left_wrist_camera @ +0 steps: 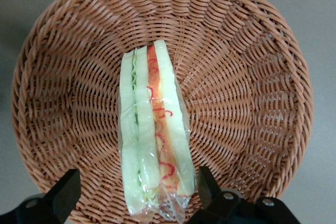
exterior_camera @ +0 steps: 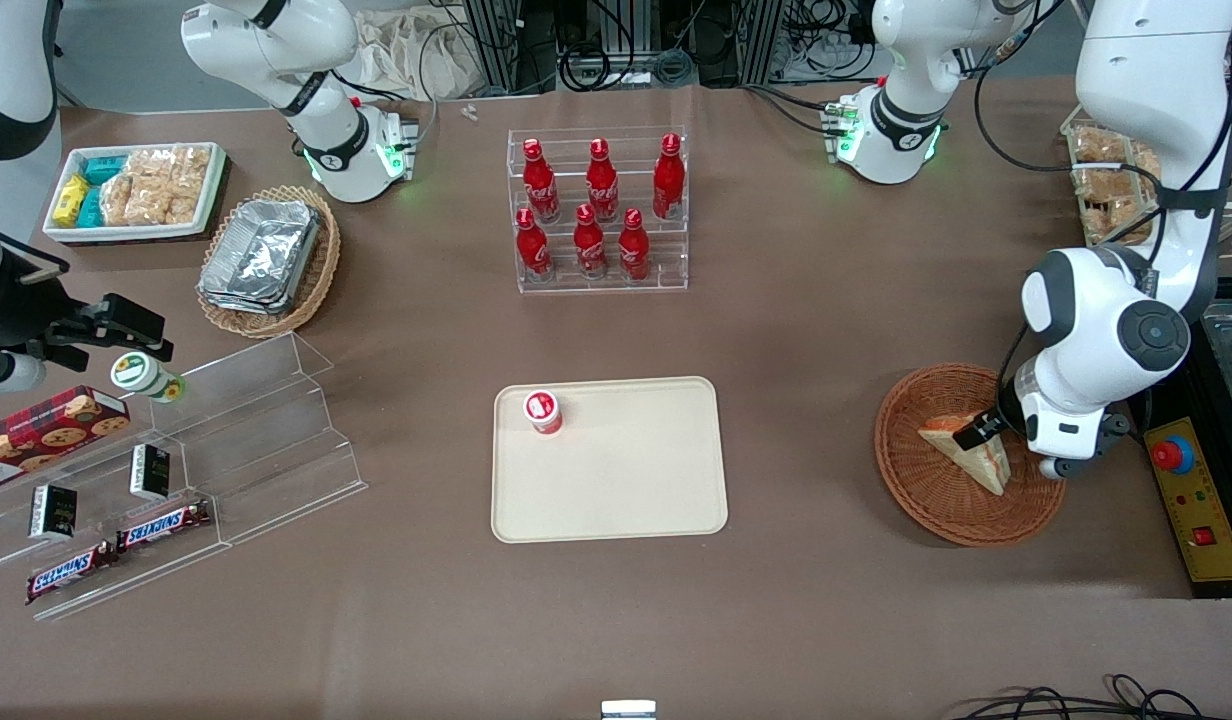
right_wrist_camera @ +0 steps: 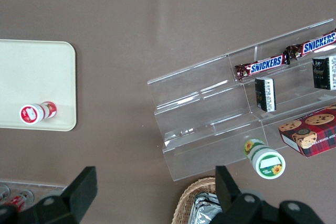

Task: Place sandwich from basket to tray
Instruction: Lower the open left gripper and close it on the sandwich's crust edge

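**Jaws spread over the sandwich, ready to close**

A reddish-brown woven basket (exterior_camera: 966, 465) sits on a brown bench (exterior_camera: 826, 330) toward the working arm's end. In it lies a triangular wrapped sandwich (left_wrist_camera: 153, 135), standing on edge, with pale bread and green and red-orange filling showing through the clear wrap. The working arm's gripper (left_wrist_camera: 139, 195) hangs directly above the basket, its jaws wide apart and holding nothing. One black finger (left_wrist_camera: 63, 192) shows on each side of the sandwich's wider end, and neither appears to touch the wrap.

The step in hand looks to be the grasp. To do it well, the jaws would likely need to come down until the fingers bracket the bread faces, not only the loose wrap (which may slip or tear). Closing across the flat faces seems the sounder choice, and gently, since the bread will probably squash.

The cream-beige tray (exterior_camera: 616, 500) lies near the middle of the bench, well apart from the basket. A small red-capped bottle (exterior_camera: 542, 411) stands in one corner of it. Most of the tray is bare, so a lift high enough to pass the basket rim and a set-down away from that bottle should serve.
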